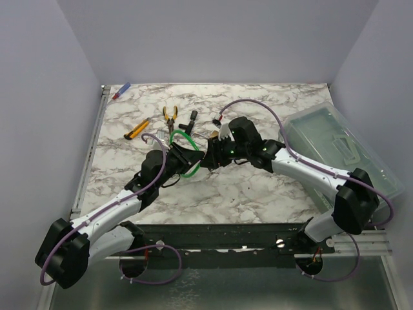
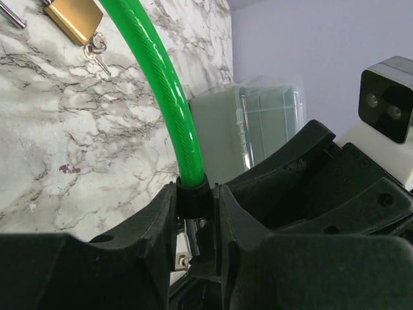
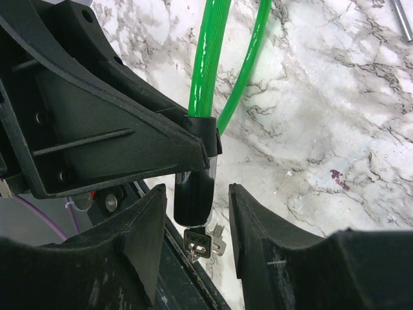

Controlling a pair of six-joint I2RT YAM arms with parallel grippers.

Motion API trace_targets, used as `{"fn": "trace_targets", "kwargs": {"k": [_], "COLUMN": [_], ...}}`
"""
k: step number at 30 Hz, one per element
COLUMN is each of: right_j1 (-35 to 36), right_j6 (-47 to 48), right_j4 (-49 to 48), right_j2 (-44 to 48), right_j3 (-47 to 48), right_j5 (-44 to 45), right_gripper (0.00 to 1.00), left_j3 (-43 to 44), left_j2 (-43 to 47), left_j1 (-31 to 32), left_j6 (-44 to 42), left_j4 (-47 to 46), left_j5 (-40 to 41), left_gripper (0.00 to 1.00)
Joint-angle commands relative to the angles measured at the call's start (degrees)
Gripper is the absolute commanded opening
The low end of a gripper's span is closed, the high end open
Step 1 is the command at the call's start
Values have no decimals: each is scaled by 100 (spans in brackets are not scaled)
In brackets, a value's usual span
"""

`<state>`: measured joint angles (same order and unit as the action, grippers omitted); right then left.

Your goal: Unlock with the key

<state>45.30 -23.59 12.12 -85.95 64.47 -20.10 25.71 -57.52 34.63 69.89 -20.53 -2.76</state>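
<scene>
**Item 1, nearest.** Right end effector [image 3: 193, 216]: its fingers are standing apart, gripping nothing, and bracketing the lower end of the lock.

**Item 2.** Small dark-headed silver key [image 3: 200, 242]: it is hanging from the bottom of the barrel, apparently seated in the keyway, in the gap between the right fingers. A second bit of silver is showing beside it, and I cannot tell what it is.

**Item 3.** Black cylindrical lock barrel [image 3: 192, 194]: it is held clear of the counter and pointing towards the right wrist.

**Item 4.** Left end effector [image 2: 197, 210]: it is clamping the black plastic collar [image 2: 192, 197] where the cable enters the barrel.

**Item 5.** Glossy green cable [image 2: 164, 84]: it is looping away over the white-and-grey marbled counter [image 3: 335, 97].

**Item 6, beyond.** Brass padlock [image 2: 72, 18], yellow-handled pliers [image 1: 170, 115] and clear plastic lidded box [image 1: 339, 145]: all are lying apart from the work.

**Hazards, as I am judging them.**
- The right fingers are sitting level with the barrel as well as the key head. Closing here could pinch the barrel and turn nothing.
- The key head is small, so a shallow pinch risks slipping off or dragging the key out.
- The left hold is on a round collar, so twisting torque could spin the whole lock in that grip.
- The two end effectors are crowding each other, so wrist rotation risks a collision.
</scene>
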Motion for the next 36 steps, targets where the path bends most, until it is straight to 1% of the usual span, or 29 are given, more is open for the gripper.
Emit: {"fn": "trace_targets", "kwargs": {"k": [1, 5, 11, 12, 15, 17, 21, 22, 23, 25, 26, 27, 29, 31, 34, 36], "right_j1": [76, 93, 102, 102, 102, 102, 102, 102, 102, 101, 102, 102, 102, 102, 102, 102], "right_j6": [74, 73, 57, 56, 56, 40, -20, -53, -100, -198, -275, -348, -517, -660, -880, -1023], "right_j4": [66, 80, 71, 71, 56, 54, 42, 10, -9, -59, -94, -124, -177, -232, -315, -404], "right_j2": [-105, -106, -113, -122, -115, -108, -93, -85, -80, -46, -26, 4, 74, 177, 285, 345], "right_j3": [189, 192, 176, 172, 146, 133, 83, 49, 14, -69, -123, -191, -318, -463, -667, -802], "right_j5": [134, 142, 160, 162, 157, 163, 223, 242, 255, 293, 333, 403, 612, 737, 917, 1000], "right_gripper": [48, 46, 35, 33, 21, 14, 3, 1, 0, 0, 0, 0, 0, 0, 0, 0], "left_j3": [188, 196, 201, 205, 203, 205, 218, 223, 235, 249, 266, 294, 365, 458, 721, 946], "left_j2": [4, -2, -22, -30, -44, -56, -106, -124, -134, -130, -114, -86, -9, 129, 303, 393], "left_j1": [26, 24, 27, 26, 25, 25, 24, 27, 23, 18, 17, 17, 18, 17, 9, 0], "left_j6": [42, 51, 59, 60, 61, 41, -11, -38, -77, -119, -150, -196, -271, -371, -564, -629], "left_j4": [-268, -276, -272, -269, -269, -268, -267, -262, -240, -146, -27, 107, 490, 907, 1759, 2395], "left_j5": [-84, -82, -75, -75, -100, -145, -267, -313, -347, -372, -367, -340, -211, -66, 304, 583], "left_gripper": [0, 0, 0, 0, 0, 5, 11, 15, 22, 49, 58, 63, 72, 79, 86, 89]}}
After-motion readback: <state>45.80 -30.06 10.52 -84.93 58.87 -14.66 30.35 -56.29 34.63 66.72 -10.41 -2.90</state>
